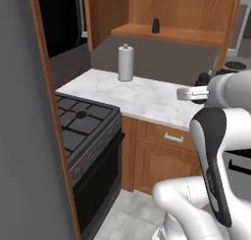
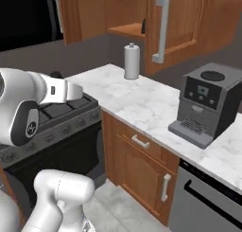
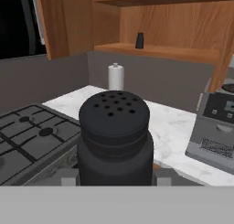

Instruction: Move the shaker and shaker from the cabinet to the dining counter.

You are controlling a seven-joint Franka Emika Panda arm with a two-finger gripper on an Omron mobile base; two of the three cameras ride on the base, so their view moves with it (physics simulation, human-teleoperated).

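Observation:
One black shaker with a perforated top stands upright close in front of the hand camera. My gripper is shut on its lower body, in the air in front of the stove and away from the wall. A second black shaker stands on the inner wooden shelf of the open brown cabinet. In the right base view this shaker peeks out beside the open cabinet door with its grey bar handle. The dining counter is out of view.
A tall grey cylinder with a knob stands on the marble worktop under the cabinet. A black stove lies to the left, a coffee machine to the right. A wooden panel edge runs close on the left.

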